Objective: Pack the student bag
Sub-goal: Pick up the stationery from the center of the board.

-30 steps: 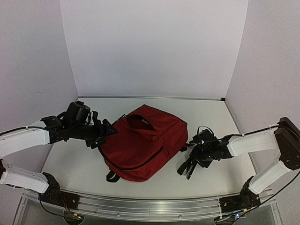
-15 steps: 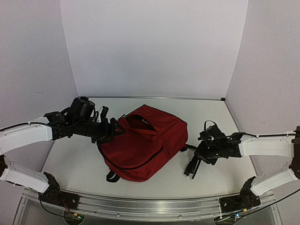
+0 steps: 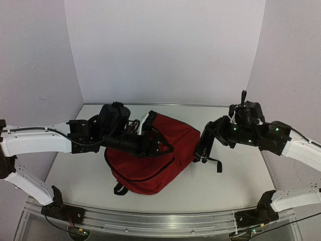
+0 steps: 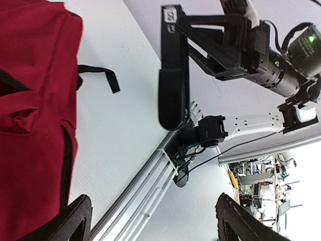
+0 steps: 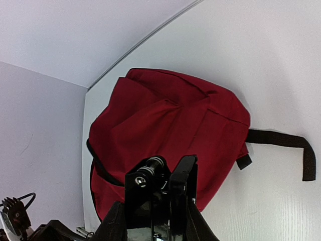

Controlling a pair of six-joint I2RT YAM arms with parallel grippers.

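Note:
The student bag (image 3: 150, 173), a dark red backpack with black zippers, lies in the middle of the table. It also shows in the left wrist view (image 4: 30, 100) and the right wrist view (image 5: 165, 115). My left gripper (image 3: 159, 145) hovers over the bag's top, open and empty, with its fingertips (image 4: 75, 221) spread wide. My right gripper (image 3: 213, 134) is shut on a long black stapler-like object (image 3: 204, 145), held in the air just right of the bag. The object also shows in the left wrist view (image 4: 173, 75) and the right wrist view (image 5: 183, 181). The bag's opening is hidden under my left arm.
A black strap (image 3: 215, 163) trails from the bag's right side onto the white table (image 3: 235, 181); it also shows in the right wrist view (image 5: 281, 140). White walls close in the back and both sides. A metal rail (image 3: 150, 221) runs along the near edge.
My right gripper has lifted the black object off the table and swung up toward the bag's right side. My left arm has moved right, over the bag, covering its opening.

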